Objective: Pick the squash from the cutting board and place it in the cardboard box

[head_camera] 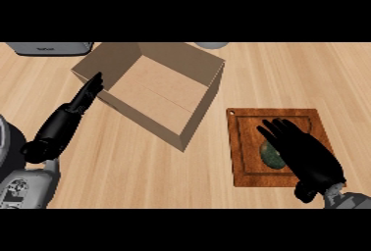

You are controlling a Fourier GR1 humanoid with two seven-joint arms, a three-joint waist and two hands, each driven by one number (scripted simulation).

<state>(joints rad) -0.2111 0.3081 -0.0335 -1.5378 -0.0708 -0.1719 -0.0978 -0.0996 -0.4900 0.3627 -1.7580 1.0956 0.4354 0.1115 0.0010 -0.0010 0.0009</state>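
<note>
A dark green squash [271, 156] lies on the brown cutting board [246, 147] at the right of the counter; only its left part shows. My right hand [304, 154] hovers over it with fingers straight and spread, covering most of it. The open cardboard box [156, 90] stands to the upper left of the board, tilted at an angle, nothing visible inside. My left hand [76, 105] stretches with straight fingers along the box's left wall, fingertips near its near-left corner.
A grey appliance [49, 48] sits at the back left edge. A grey round object [211, 44] peeks in at the back behind the box. Bare wooden counter [145, 166] lies between the box and the near edge.
</note>
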